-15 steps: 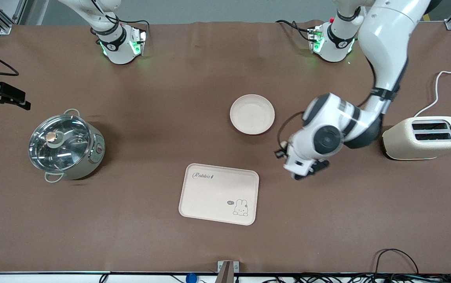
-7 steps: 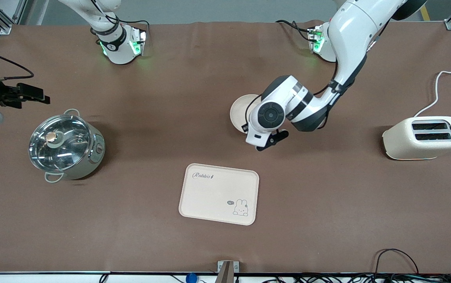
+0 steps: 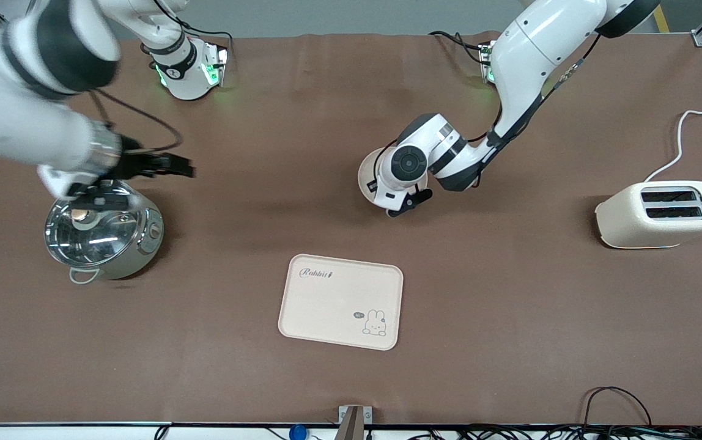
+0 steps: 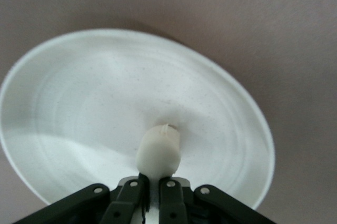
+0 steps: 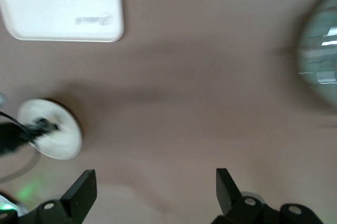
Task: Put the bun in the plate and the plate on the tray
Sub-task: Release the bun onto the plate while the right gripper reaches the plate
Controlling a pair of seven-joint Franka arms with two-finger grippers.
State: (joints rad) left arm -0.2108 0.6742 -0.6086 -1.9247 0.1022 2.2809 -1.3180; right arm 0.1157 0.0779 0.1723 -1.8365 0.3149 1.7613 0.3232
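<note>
Left gripper (image 4: 152, 195) clamped on bun (image 4: 158, 152) over plate (image 3: 368, 177), right gripper (image 5: 152, 192) spread wide above bare table (image 3: 510, 318) beside pot (image 3: 103, 229), tray (image 3: 341, 302) nearer camera.

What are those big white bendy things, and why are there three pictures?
They are two robot arms, each ending in a two-finger gripper. One picture looks down on the whole table from high up. The other two come from small cameras on the arms' wrists.

The left gripper is over the round plate, pinching a little white bun between its fingers. It looks ready to put the bun in the plate. The right gripper is open, holds nothing, and is up over the table near a shiny pot with a glass lid.

Also on the table are a tray with a bunny drawn on it, nearer the high camera than the plate, and a cream toaster.
</note>
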